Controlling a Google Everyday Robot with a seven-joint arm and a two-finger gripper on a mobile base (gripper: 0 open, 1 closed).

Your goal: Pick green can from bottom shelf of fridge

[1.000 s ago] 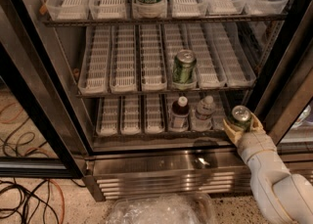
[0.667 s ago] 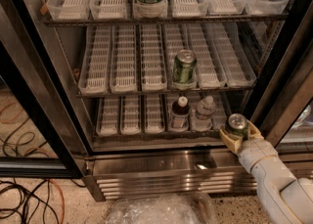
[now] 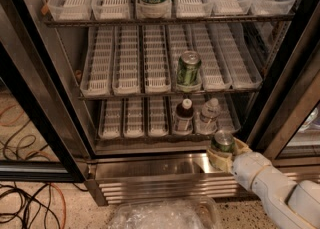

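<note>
Tool (image 3: pixel 224 154) around green can (image 3: pixel 222 141), just in front of bottom shelf (image 3: pixel 135 119)

My gripper (image 3: pixel 225 149) is low right in the view, just out front of the bottom shelf (image 3: pixel 135 137), pointing up-left. My tan fingers (image 3: pixel 216 160) are clamped on either side of the green can (image 3: pixel 222 142), which is upright with its top showing. A rounded white wrist segment sits right behind it. My white arm (image 3: pixel 280 193) runs diagonally down to the lower-right corner.
</note>
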